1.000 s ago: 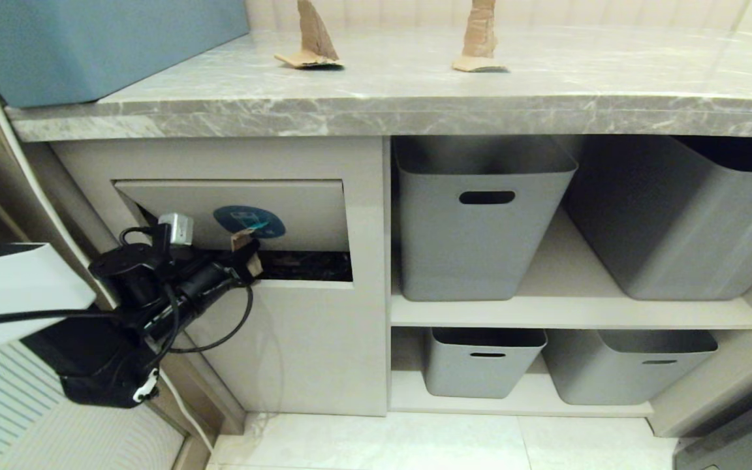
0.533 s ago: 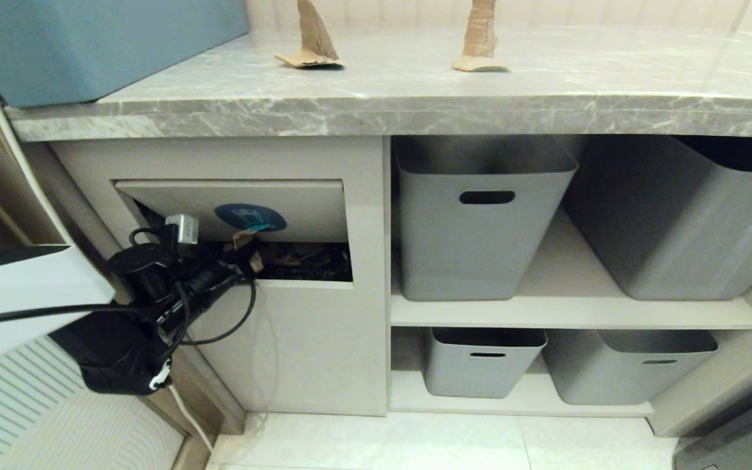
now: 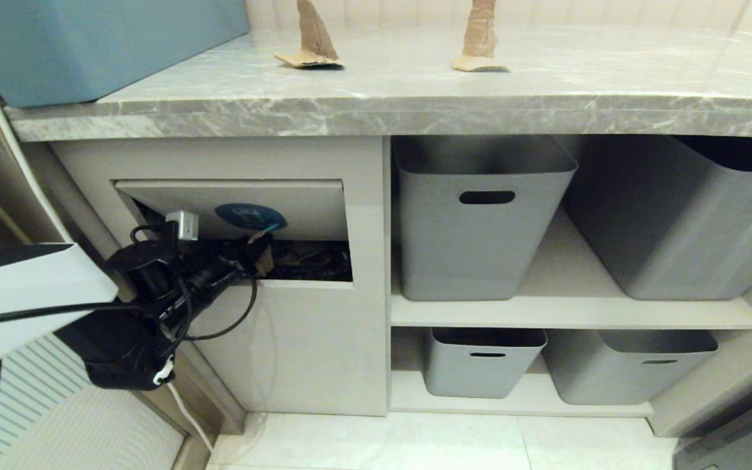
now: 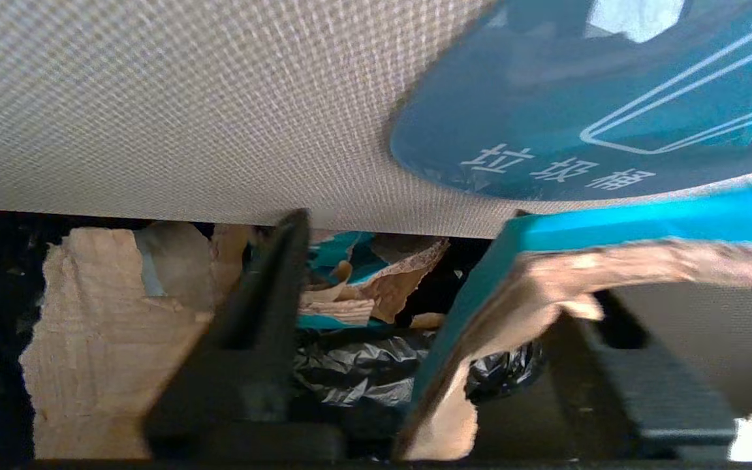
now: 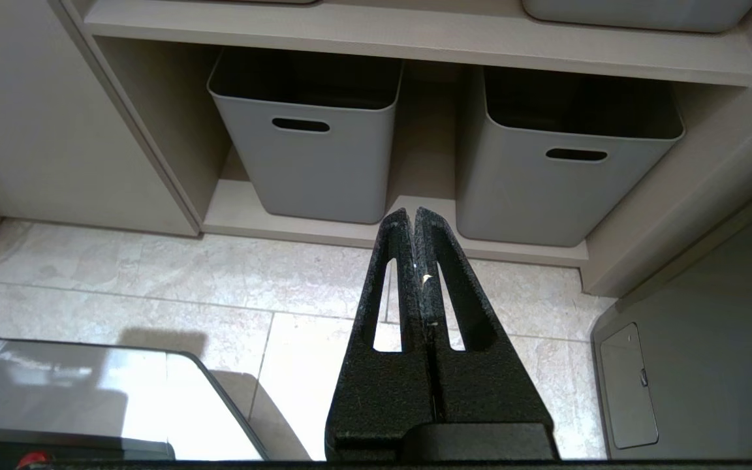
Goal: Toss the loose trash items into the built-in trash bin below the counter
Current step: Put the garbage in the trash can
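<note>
My left gripper reaches into the slot of the built-in trash bin, under its inward-tilted flap with the blue oval sticker. In the left wrist view the left gripper is open. A tan scrap with a teal face hangs loose between the fingers, against one of them, over the bin's black liner. Two more tan scraps stand on the grey marble counter. My right gripper is shut and empty, parked low over the floor tiles.
A long blue box sits on the counter's left end. Grey tubs fill the shelves right of the bin, with smaller ones below. Older torn cardboard lies inside the bin.
The left gripper has pushed further into the bin slot and tipped the flap further in. Its jaws, shut on the scrap before, have opened and the scrap is loose.
</note>
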Motion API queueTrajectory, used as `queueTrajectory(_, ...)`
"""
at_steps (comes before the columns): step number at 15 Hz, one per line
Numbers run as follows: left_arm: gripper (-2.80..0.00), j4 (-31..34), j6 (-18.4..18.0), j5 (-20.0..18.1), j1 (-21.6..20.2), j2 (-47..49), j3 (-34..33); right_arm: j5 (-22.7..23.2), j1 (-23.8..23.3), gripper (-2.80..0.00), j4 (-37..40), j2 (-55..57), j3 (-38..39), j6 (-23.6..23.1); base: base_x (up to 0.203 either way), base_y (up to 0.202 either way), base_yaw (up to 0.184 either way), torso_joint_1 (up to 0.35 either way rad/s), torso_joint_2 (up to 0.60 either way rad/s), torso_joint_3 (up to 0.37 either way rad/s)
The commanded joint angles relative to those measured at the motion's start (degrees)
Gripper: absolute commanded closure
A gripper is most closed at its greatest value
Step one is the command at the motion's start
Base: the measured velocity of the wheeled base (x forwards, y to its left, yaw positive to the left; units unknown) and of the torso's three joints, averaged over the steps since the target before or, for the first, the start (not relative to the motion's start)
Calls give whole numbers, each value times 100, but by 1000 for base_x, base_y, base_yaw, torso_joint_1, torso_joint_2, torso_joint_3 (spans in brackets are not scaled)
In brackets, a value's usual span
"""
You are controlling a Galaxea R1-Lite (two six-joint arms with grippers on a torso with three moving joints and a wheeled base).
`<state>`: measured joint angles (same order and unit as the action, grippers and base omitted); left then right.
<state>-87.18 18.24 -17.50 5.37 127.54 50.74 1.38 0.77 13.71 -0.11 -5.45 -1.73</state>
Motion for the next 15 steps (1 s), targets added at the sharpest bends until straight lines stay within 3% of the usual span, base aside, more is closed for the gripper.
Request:
queueTrajectory(1,-280,-48,78,-25,32,-16,-2,3,2,0,8,11,0,-3,0,0,0,0,0,0)
queueTrajectory(7,-280,-48,592,-8,43,-27,24,3,2,0,8,11,0,-3,0,0,0,0,0,0)
queueTrajectory(12,-280,-48,554,-16,35,139,325,3,2,0,8,11,0,-3,0,0,0,0,0,0)
queueTrajectory(15,-280,-48,239,148,19,228,334,3,2,0,8,11,0,-3,0,0,0,0,0,0)
